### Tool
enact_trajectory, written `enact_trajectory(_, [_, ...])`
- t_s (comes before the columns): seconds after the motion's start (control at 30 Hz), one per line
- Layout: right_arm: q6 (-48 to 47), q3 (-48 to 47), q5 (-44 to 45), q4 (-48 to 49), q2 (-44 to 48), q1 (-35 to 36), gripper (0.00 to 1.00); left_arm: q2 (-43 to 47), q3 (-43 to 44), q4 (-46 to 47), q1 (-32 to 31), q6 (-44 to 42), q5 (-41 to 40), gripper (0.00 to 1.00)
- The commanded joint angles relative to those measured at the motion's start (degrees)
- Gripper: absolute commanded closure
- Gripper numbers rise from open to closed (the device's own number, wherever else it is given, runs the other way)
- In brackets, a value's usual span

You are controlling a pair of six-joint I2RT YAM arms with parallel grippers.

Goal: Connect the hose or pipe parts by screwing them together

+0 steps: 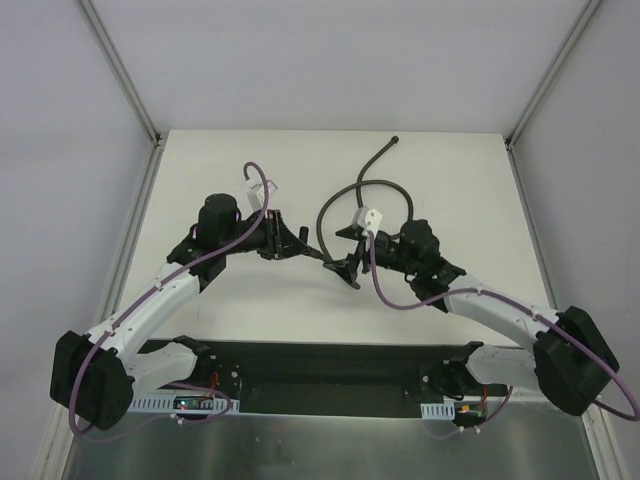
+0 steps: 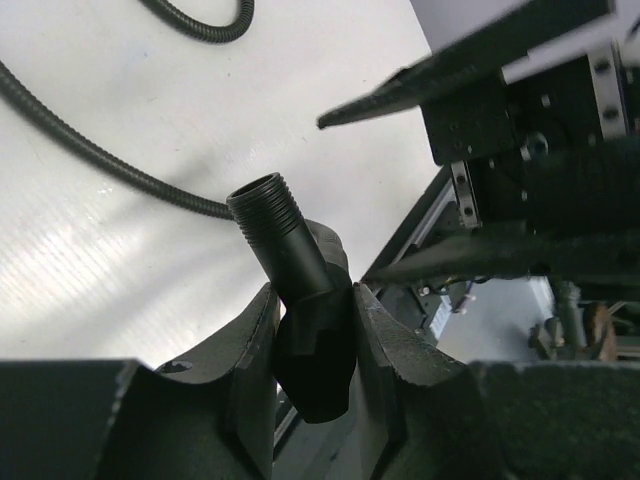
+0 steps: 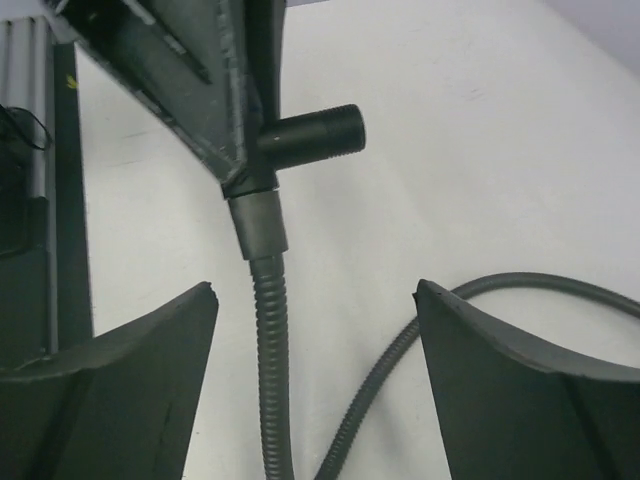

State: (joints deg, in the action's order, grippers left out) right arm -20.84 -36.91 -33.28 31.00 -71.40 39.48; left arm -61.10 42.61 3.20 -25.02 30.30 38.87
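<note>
- On the white surface, one long dark-grey ribbed flexible hose is lying in loose curves, with its far end reaching toward the back edge.
- One small black T-shaped fitting is sitting above the middle of the surface, with its threaded stub pointing up and away in the left wrist view.
- Two grippers are meeting there, nose to nose and near each other.
- One, the left gripper, is clamping the body of the fitting between both fingers.
- The other, the right gripper, is standing with its fingers wide apart. The hose is passing between them, touching neither.
- Seen from the right wrist, the hose's smooth collar is sitting against the fitting's lower port. How far it is screwed in cannot be told.
- A finger of the left gripper is covering part of the fitting there.
- Two purple cables are running along the arms, and one dark base plate is lying at the near edge.
</note>
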Motion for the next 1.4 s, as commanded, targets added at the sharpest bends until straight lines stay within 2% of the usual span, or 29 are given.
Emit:
enact_trajectory(0.0, [-14.25,5.61,19.36,5.55,8.89,8.56,0.17,0.63,2.65,0.4,0.67,10.53,-0.64,1.0])
enact_trajectory(0.13, [-29.32,9.83,36.82,14.68,9.87,17.8,0.16,-0.24,2.57,0.14,0.67,18.72,-0.21,1.0])
enact_trajectory(0.27, [-38.91,9.93,43.64,17.86,7.68,23.17,0.22,-0.07,2.13,0.23,0.67,26.1,0.68,1.0])
enact_trajectory(0.33, [-42.07,8.78,46.44,19.0,5.22,24.93,0.27,0.72,1.95,0.23,0.67,27.17,0.59,1.0])
enact_trajectory(0.47, [-44.29,6.76,47.95,21.02,0.74,27.22,0.38,1.6,1.42,0.23,0.67,29.45,0.5,1.0])
enact_trajectory(0.57, [-43.42,5.79,47.51,21.29,-1.11,27.84,0.51,1.34,0.63,0.66,0.67,31.04,1.46,1.0])
enact_trajectory(0.7, [-39.64,7.02,45.51,23.58,-0.5,27.93,0.88,1.6,0.1,3.21,0.76,29.56,3.22,1.0])
enact_trajectory(0.77, [-36.57,5.89,43.31,20.43,1.6,26.71,0.97,1.34,0.54,3.21,0.67,25.97,4.28,1.0])
enact_trajectory(0.8, [-30.29,5.36,37.64,15.8,2.65,25.48,0.99,0.9,1.5,3.3,0.67,24.03,5.5,1.0])
enact_trajectory(0.83, [-26.48,4.83,31.58,13.06,3.62,23.47,0.99,0.9,1.95,3.21,0.76,21.84,5.95,1.0])
enact_trajectory(0.87, [-21.05,3.52,24.82,9.03,4.76,17.27,0.99,0.72,2.3,3.48,0.76,17.38,6.47,1.0])
enact_trajectory(0.9, [-11.86,2.72,9.87,8.03,4.43,14.07,0.99,0.63,2.56,4.0,0.84,15.16,8.92,1.0])
enact_trajectory(1.0, [-1.09,0.79,-7.43,7.32,0.83,5.44,0.99,0.63,2.65,6.2,0.93,6.81,12.01,1.0])
enact_trajectory(1.03, [0.87,0.43,-10.98,7.32,-0.14,3.95,0.99,0.55,2.65,6.2,0.93,2.61,13.84,1.0])
enact_trajectory(1.13, [8.77,-0.62,-15.93,8.72,-3.39,-0.28,0.97,0.72,2.3,5.67,1.02,-1.73,12.64,1.0])
enact_trajectory(1.17, [9.84,-0.62,-16.12,8.98,-4.01,-1.33,0.84,0.98,2.04,5.67,1.02,-1.83,11.85,1.0])
enact_trajectory(1.23, [8.9,0.6,-11.57,8.9,-2.27,-1.43,0.66,1.16,1.86,5.41,1.11,-0.17,9.48,1.0])
enact_trajectory(1.27, [8.1,1.3,-9.46,8.81,-1.3,-1.43,0.5,1.16,1.95,5.41,1.2,0.89,8.16,1.0])
enact_trajectory(1.37, [2.4,4.46,1.25,8.46,3.97,0.32,0.29,0.9,2.91,4.97,1.2,6.94,6.49,1.0])
